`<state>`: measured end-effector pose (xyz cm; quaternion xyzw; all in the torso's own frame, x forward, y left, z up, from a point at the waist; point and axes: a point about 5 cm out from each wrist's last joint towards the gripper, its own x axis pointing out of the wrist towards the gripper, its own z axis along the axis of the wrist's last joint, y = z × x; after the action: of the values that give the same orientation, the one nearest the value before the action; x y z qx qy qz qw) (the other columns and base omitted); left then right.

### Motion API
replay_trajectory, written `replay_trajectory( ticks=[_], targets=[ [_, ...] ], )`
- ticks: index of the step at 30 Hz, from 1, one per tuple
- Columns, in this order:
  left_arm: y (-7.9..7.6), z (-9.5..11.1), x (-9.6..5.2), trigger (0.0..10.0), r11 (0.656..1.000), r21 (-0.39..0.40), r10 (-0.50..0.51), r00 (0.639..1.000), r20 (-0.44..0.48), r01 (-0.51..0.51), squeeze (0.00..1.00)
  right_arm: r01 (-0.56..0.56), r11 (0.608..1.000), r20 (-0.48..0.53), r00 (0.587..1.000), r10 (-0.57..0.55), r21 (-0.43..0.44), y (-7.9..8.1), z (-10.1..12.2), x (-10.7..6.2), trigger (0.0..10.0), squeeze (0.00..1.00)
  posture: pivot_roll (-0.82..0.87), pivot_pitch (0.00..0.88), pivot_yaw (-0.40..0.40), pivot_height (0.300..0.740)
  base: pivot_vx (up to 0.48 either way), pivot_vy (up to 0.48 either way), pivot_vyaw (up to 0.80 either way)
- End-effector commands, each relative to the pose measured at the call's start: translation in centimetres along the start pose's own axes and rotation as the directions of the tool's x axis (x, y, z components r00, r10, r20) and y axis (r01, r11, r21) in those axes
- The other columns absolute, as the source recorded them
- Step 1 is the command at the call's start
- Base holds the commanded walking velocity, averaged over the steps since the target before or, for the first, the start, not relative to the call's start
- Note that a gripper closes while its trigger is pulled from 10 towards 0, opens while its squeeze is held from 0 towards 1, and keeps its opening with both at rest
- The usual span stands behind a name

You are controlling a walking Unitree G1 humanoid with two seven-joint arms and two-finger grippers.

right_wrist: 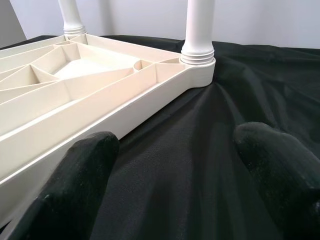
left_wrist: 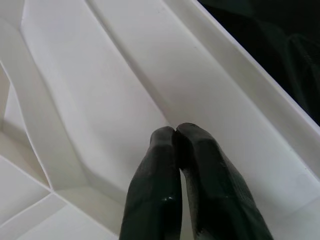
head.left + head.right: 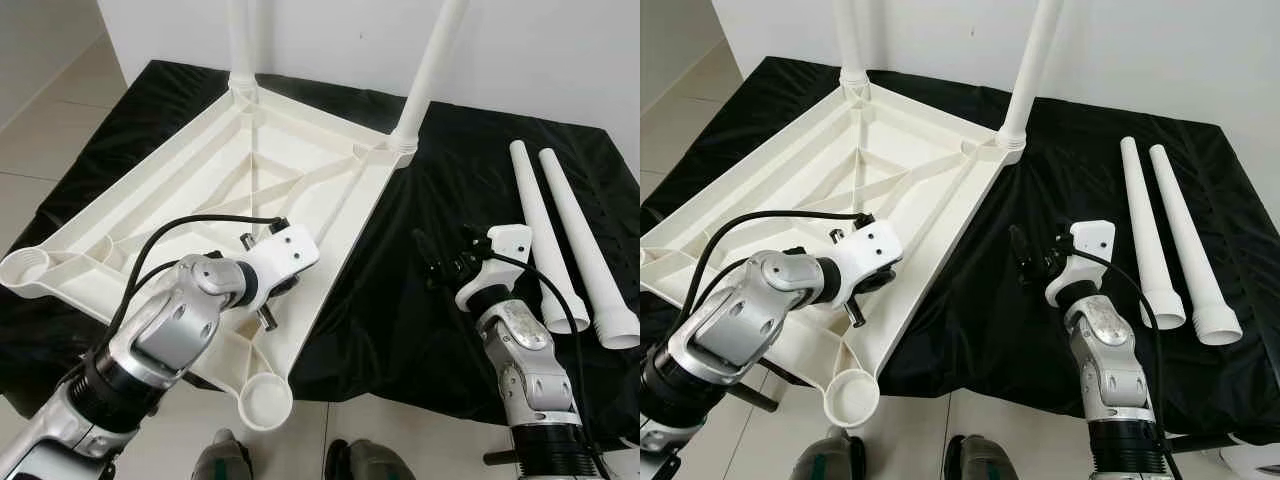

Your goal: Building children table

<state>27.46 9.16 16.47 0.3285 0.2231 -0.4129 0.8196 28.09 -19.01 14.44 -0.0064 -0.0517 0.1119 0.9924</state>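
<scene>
Clenched, empty, left pincer [image 2: 176,145] pressed the tabletop [image 3: 250,160]; right pincer [image 1: 180,165] hovered released. Pressure near the overhanging socket [image 3: 265,400] risked tipping it.

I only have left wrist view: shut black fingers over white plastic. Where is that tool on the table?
Observer: The left tool is over the upturned tabletop, near its right edge rail, toward the near corner.
Operator: How many legs are in?
Observer: Two: one fitted leg at the far left corner, another fitted leg at the far right corner.
Operator: Other sockets?
Observer: The near socket and the left socket hold no leg.
Operator: Spare legs?
Observer: Two loose legs lie side by side on the black cloth, right of the right tool, which is open and holds nothing.
</scene>
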Motion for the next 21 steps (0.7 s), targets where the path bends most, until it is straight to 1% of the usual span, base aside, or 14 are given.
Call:
replay_trajectory(
  ticks=[1, 3, 4, 8, 13, 14, 15, 17, 18, 20, 21],
  targets=[
    [-0.3, -2.0, 1.3, 0.7, 0.999, -0.037, 0.007, 0.993, -0.116, -0.011, 0.00, 0.016, 1.000, -0.004, 1.000, -0.016, -0.006, -0.3, 0.1, -0.3, 10.0, 0.00, 0.00, 0.110, -0.039, 0.740, 0.000, 0.000, 0.00],
    [-0.2, -2.0, 1.4, 0.7, 0.999, -0.036, 0.007, 0.993, -0.120, -0.011, 0.00, 0.019, 1.000, -0.004, 1.000, -0.019, -0.005, -0.3, 0.1, -0.3, 10.0, 0.00, 0.00, 0.110, -0.039, 0.740, 0.000, 0.000, 0.00],
    [-0.3, -2.0, 1.5, 10.0, 1.000, -0.024, 0.002, 0.992, -0.126, -0.005, 0.00, 0.021, 1.000, -0.004, 1.000, -0.021, -0.003, -0.3, 0.1, -0.4, 10.0, 0.00, 0.00, 0.111, -0.038, 0.740, 0.000, 0.000, 0.00],
    [-0.2, -1.9, 1.8, 10.0, 1.000, -0.015, -0.002, 0.991, -0.132, 0.000, 0.00, 0.024, 1.000, -0.005, 1.000, -0.024, 0.000, -0.3, 0.1, -0.4, 10.0, 0.00, -0.01, 0.111, -0.037, 0.740, 0.000, 0.000, 0.00],
    [-0.1, -1.4, 2.6, 10.0, 1.000, -0.001, -0.004, 0.991, -0.131, 0.004, 0.00, 0.027, 1.000, -0.004, 1.000, -0.027, 0.001, -0.3, 0.2, -0.4, 10.0, 0.00, -0.01, 0.110, -0.033, 0.740, 0.000, 0.000, 0.00],
    [-0.2, -1.2, 2.9, 10.0, 1.000, -0.006, -0.011, 0.992, -0.125, 0.010, 0.00, 0.029, 1.000, -0.003, 1.000, -0.029, 0.000, -0.3, 0.2, -0.5, 10.0, 0.00, -0.01, 0.110, -0.032, 0.740, 0.000, 0.000, 0.00],
    [-0.2, -1.2, 2.9, 10.0, 1.000, -0.006, -0.011, 0.992, -0.125, 0.010, 0.00, 0.029, 1.000, -0.003, 1.000, -0.029, 0.000, -0.3, 0.2, -0.5, 10.0, 0.00, -0.01, 0.110, -0.032, 0.740, 0.000, 0.000, 0.00],
    [-0.5, -1.0, 3.6, 10.0, 1.000, -0.017, -0.022, 0.992, -0.124, 0.020, 0.00, 0.034, 0.999, -0.002, 0.999, -0.034, 0.001, -0.4, 0.2, -0.6, 10.0, 0.00, -0.02, 0.109, -0.028, 0.740, 0.000, 0.000, 0.00],
    [-0.5, -1.0, 3.6, 10.0, 1.000, -0.017, -0.022, 0.992, -0.124, 0.020, 0.00, 0.034, 0.999, -0.002, 0.999, -0.034, 0.001, -0.4, 0.2, -0.6, 10.0, 0.00, -0.02, 0.109, -0.028, 0.740, 0.000, 0.000, 0.00],
    [-0.9, -0.4, 4.4, 10.0, 0.998, -0.049, -0.036, 0.994, -0.104, 0.031, 0.00, 0.041, 0.999, -0.002, 0.999, -0.041, 0.005, -0.3, 0.2, -0.7, 10.0, 0.00, -0.02, 0.109, -0.025, 0.740, 0.000, 0.000, 0.00],
    [-0.9, -0.4, 4.4, 10.0, 0.998, -0.049, -0.036, 0.994, -0.104, 0.031, 0.00, 0.041, 0.999, -0.002, 0.999, -0.041, 0.005, -0.3, 0.2, -0.7, 10.0, 0.00, -0.02, 0.109, -0.025, 0.740, 0.000, 0.000, 0.00]
  ],
)
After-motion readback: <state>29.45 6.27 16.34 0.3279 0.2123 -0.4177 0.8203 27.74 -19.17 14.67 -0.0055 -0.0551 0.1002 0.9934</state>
